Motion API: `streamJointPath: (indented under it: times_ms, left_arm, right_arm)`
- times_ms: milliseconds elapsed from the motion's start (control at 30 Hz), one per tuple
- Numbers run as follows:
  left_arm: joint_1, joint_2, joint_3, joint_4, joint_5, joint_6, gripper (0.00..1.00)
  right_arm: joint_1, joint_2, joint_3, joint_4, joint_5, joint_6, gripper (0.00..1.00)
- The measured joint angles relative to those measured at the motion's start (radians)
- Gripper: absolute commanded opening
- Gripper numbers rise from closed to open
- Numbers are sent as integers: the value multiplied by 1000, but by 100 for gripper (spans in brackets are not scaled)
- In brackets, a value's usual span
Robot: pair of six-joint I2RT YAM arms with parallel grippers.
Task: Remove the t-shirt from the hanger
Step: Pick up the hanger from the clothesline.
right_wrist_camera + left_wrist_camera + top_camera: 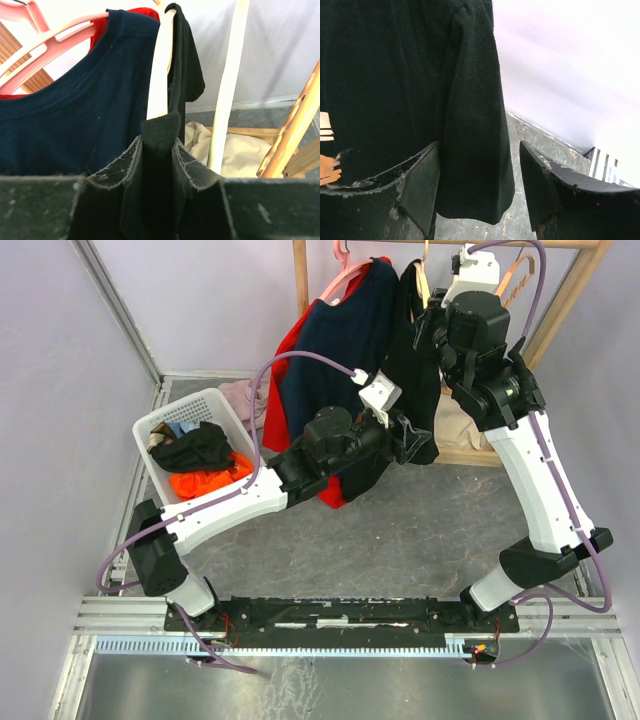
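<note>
Right claw [159, 142] at one o'clock clamps the t-shirt [187, 75] to strip the hanger [159, 75]; left claw [480, 150] gapes astride the sleeve [475, 125].

Black short-sleeved t-shirt [415, 355], hanging limp and edge-on from a cream hanger [159, 65], near the middle of the wooden rack [299, 275], ribbed collar bunched below the hanger's arm, sleeve drooping straight down

You get a bright, evenly lit overhead view, with only soft shadows on the grey floor [420, 530]. In the left wrist view the black t-shirt [395, 75] swallows nearly all detail, and the pale wall [570, 60] behind it washes out white. The right wrist view is backlit along its top.
</note>
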Motion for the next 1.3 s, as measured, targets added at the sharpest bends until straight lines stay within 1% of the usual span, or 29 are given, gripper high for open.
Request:
streamJointPath:
  times_ms: [200,300,500,700,867,1133,1300]
  left_arm:
    - [0,-13,-24,-8,-39,0,70]
    - [0,-51,-71,-36,-79,0,74]
    - [1,-164,-160,-76,-204,-21,77]
    - [3,-233,-168,-109,-299,-37,78]
    - [3,-240,-168,-118,-347,-37,79]
    - [12,-240,-168,-164,-386,-37,82]
    - [20,-240,-166,-181,-402,-37,83]
  right_arm:
    - [0,0,0,3,14,-13,3]
    - [0,0,2,5,15,-26,1]
    - [0,-4,21,5,14,-53,1]
    - [0,-19,22,26,2,-80,1]
    - [-1,-21,28,32,-14,-99,1]
    - [-4,-30,27,41,-33,-122,1]
    - [-9,-70,-21,84,-58,-119,1]
